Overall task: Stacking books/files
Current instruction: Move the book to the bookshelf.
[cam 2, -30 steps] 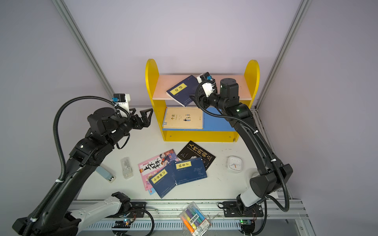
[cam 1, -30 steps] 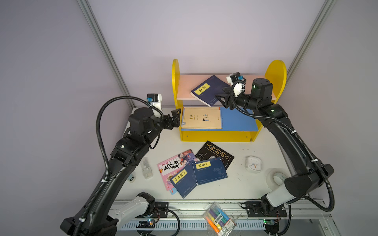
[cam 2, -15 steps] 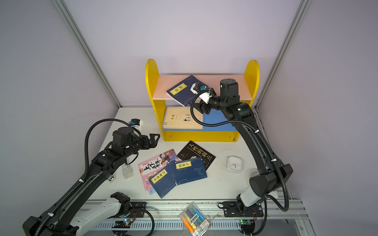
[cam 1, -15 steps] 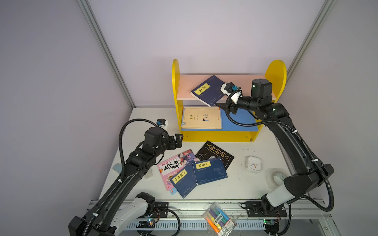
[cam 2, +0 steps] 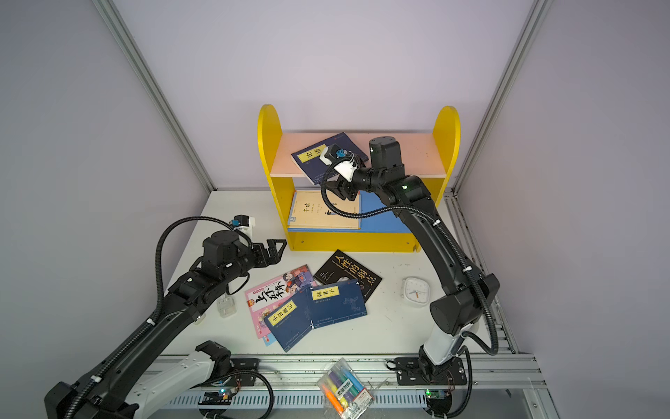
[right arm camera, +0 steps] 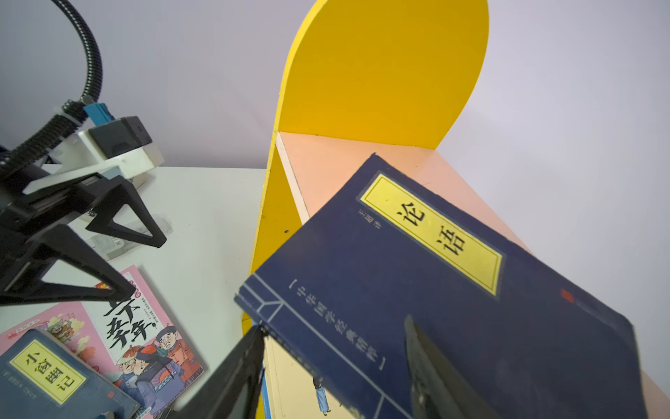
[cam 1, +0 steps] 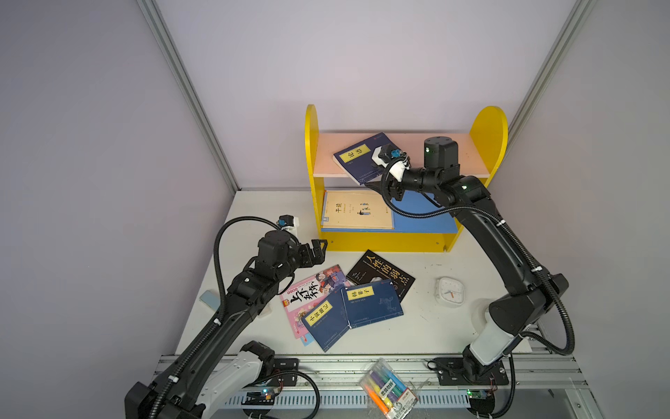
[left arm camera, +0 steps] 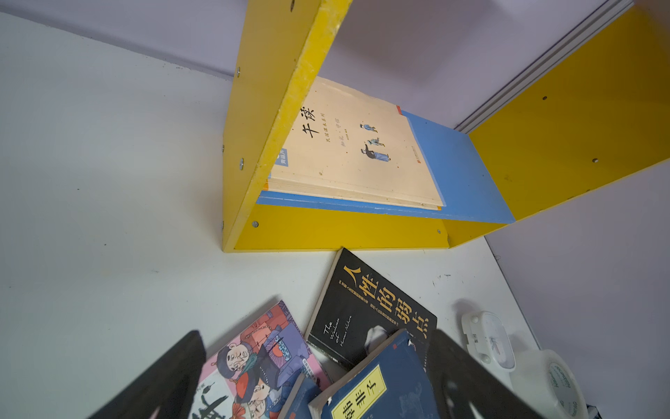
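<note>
A navy book (cam 1: 353,157) (right arm camera: 435,283) with a yellow label lies askew on the upper shelf, one corner past the front edge. My right gripper (cam 1: 379,179) (cam 2: 339,183) is open and straddles that corner, one finger over the cover and one below the edge. A cream book (cam 1: 357,210) (left arm camera: 355,152) lies flat on the blue lower shelf. On the table a pink cartoon book (cam 1: 308,290), a black book (cam 1: 384,272) and two navy books (cam 1: 322,319) (cam 1: 373,301) overlap. My left gripper (cam 1: 319,248) (left arm camera: 319,366) hovers open, just behind them.
The yellow shelf unit (cam 1: 380,241) stands at the back of the table. A white square clock (cam 1: 449,292) sits right of the books, with a tape roll (left arm camera: 551,381) beside it. A marker pack (cam 1: 388,388) lies on the front rail. A small clear box (cam 2: 226,306) sits under the left arm.
My left arm has dropped from shelf height to just above the table, behind the loose books. The right gripper has swung left and down to the navy book's overhanging corner.
</note>
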`<state>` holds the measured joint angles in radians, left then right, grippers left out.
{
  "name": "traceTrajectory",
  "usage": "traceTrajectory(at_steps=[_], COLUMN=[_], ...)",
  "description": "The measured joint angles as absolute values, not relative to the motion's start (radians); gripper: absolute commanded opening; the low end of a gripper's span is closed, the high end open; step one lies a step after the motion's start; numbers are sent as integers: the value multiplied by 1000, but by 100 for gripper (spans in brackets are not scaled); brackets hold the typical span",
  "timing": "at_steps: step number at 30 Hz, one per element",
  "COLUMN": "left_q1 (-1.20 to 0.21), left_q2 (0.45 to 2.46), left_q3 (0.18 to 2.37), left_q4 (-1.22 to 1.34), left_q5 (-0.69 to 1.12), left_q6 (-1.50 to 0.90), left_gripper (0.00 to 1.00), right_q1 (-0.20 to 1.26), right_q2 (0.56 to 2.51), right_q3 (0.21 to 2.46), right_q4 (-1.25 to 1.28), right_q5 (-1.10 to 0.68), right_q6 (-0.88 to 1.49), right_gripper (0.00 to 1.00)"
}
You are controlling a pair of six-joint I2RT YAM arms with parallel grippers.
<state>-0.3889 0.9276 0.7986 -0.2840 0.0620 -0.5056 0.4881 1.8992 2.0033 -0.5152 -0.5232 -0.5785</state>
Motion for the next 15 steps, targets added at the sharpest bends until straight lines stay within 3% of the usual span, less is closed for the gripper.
traceTrajectory(at_steps=[15], left_q1=[-389], left_q2=[908], left_q3=[757], left_q4=[-266], left_q5=[77], left_q6=[-540], left_gripper=[98], right_q1=[553], right_q2=[1992], right_q3=[2128], right_q4=[-482], right_q5=[-306], right_q6=[-239], right_gripper=[66])
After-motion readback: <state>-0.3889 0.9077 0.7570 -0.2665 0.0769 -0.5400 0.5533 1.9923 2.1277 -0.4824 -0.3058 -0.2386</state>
